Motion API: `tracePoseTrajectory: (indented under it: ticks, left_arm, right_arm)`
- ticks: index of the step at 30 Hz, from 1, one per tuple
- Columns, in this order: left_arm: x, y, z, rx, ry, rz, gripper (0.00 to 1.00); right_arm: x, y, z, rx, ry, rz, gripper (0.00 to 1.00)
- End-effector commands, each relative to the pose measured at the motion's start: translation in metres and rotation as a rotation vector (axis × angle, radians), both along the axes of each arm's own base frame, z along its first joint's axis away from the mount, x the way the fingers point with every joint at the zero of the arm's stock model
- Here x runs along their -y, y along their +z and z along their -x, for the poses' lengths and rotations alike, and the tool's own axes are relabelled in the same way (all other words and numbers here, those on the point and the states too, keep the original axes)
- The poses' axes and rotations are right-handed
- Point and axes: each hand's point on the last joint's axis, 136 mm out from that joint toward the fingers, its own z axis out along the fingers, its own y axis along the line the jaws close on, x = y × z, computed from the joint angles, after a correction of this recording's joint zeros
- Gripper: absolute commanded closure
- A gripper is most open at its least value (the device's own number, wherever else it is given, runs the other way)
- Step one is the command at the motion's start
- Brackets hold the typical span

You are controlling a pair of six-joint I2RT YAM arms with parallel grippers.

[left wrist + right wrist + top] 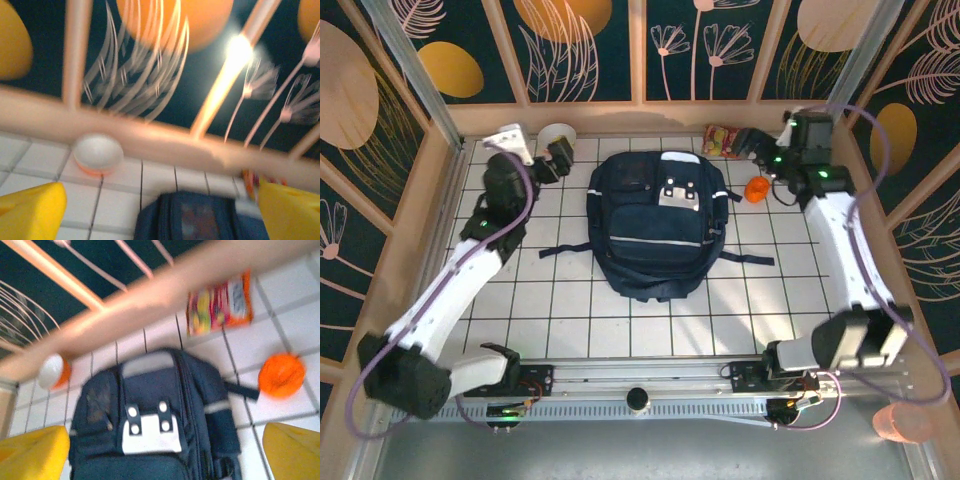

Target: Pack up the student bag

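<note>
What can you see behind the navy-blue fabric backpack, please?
Bare white tiles, then the wooden rail; a white round bowl towards the left, a colourful snack packet towards the right. Anything under the navy-blue fabric backpack is covered.

The white, grid-lined tabletop [560, 300] with a pale wooden rim [620, 112] carries a large navy-blue fabric backpack [655, 225], which lies flat between the left gripper [558, 158] and the right gripper [757, 150]. A small round white-and-orange bowl [558, 133] sits just beyond the left gripper, against the far rim. A round orange ball [757, 189] lies just beside the right gripper, and a colourful crinkled snack packet [720, 140] lies near it by the far rim.
</note>
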Motion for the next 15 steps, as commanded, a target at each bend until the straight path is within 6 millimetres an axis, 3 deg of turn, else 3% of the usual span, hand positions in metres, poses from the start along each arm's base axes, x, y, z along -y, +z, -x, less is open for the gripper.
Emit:
tracePoseTrajectory:
  ticks: [1,4,7,11,15]
  left_arm:
    - [-0.043,0.011,0.026,0.094,0.197,-0.139,0.01]
    - [-0.066,0.01,0.055,0.18,0.287,-0.207,0.01]
    - [-0.081,-0.005,0.076,0.228,0.349,-0.26,0.01]
    - [-0.091,-0.043,0.091,0.247,0.385,-0.316,0.01]
    - [-0.097,-0.094,0.104,0.246,0.399,-0.352,0.01]
  right_arm:
    - [0.023,0.02,0.016,0.095,-0.066,0.111,0.01]
    - [0.036,0.038,0.033,0.238,-0.115,0.163,0.01]
    - [0.052,0.038,0.05,0.356,-0.188,0.228,0.01]
    - [0.071,0.008,0.065,0.412,-0.283,0.294,0.01]
    - [0.08,-0.045,0.065,0.355,-0.307,0.351,0.01]
